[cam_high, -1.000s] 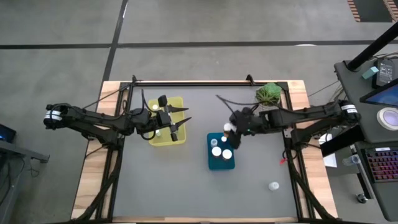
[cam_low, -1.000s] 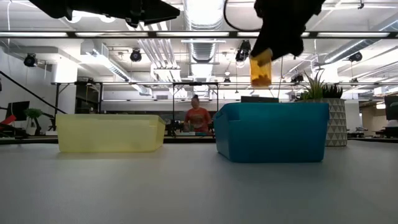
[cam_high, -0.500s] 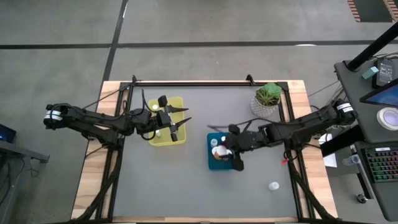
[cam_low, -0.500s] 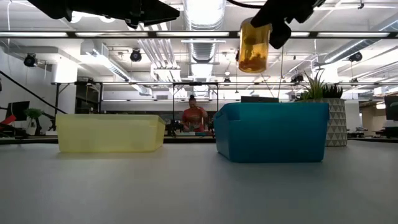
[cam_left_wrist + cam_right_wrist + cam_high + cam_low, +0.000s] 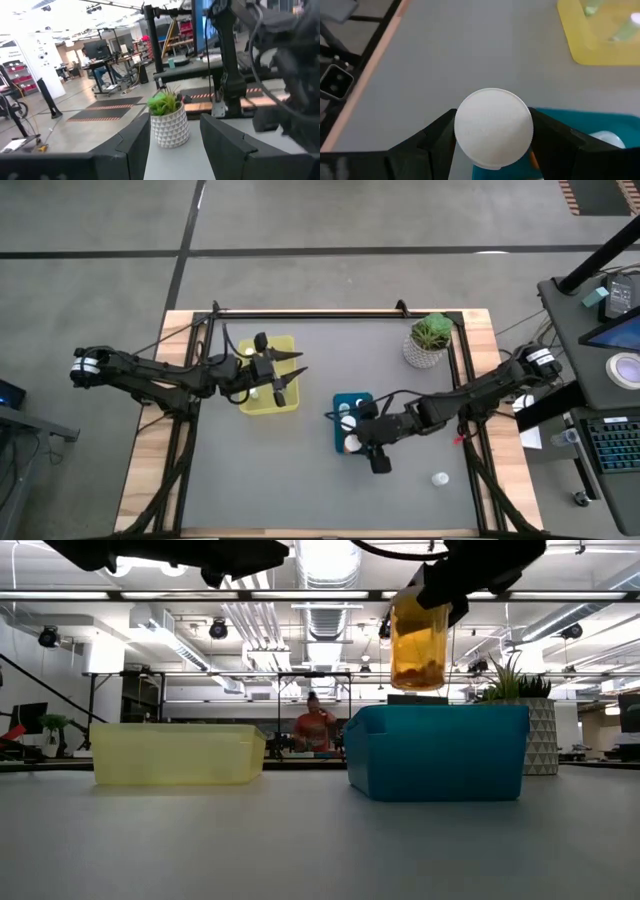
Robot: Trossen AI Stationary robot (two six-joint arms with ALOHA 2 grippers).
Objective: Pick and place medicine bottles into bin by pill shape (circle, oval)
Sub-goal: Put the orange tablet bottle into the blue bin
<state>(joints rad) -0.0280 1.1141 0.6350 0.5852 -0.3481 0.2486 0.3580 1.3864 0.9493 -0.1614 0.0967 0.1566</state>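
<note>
My right gripper [image 5: 352,442] hangs over the near end of the teal bin [image 5: 341,401], and my jaws stand partly closed around an orange medicine bottle [image 5: 419,640]. From the low view the bottle is upright, clear of the bin's rim, with orange pills lying in its bottom and my dark fingers [image 5: 432,142] clamped at its top. Looking past my own wrist I see its round white cap [image 5: 493,126] pressed between both fingers, one on each side, with the teal bin's edge beneath and the grey table [image 5: 460,55] beyond.

Inside the teal bin there are other white-capped bottles [image 5: 347,423]; from above I make out two or perhaps three, since my arm covers part of the bin. One more small bottle [image 5: 438,478] stands alone on the table near the front right corner, well apart from both bins.

My left gripper [image 5: 287,377] waits above the yellow bin [image 5: 285,345] with its jaws parted and nothing between them; its wrist view looks past the two dark fingers [image 5: 132,145] toward the potted plant [image 5: 169,120]. A pale bottle [image 5: 250,352] lies inside the yellow bin. The potted plant sits at the table's far right corner, and a person in a red top [image 5: 316,728] stands in the room behind the bins
</note>
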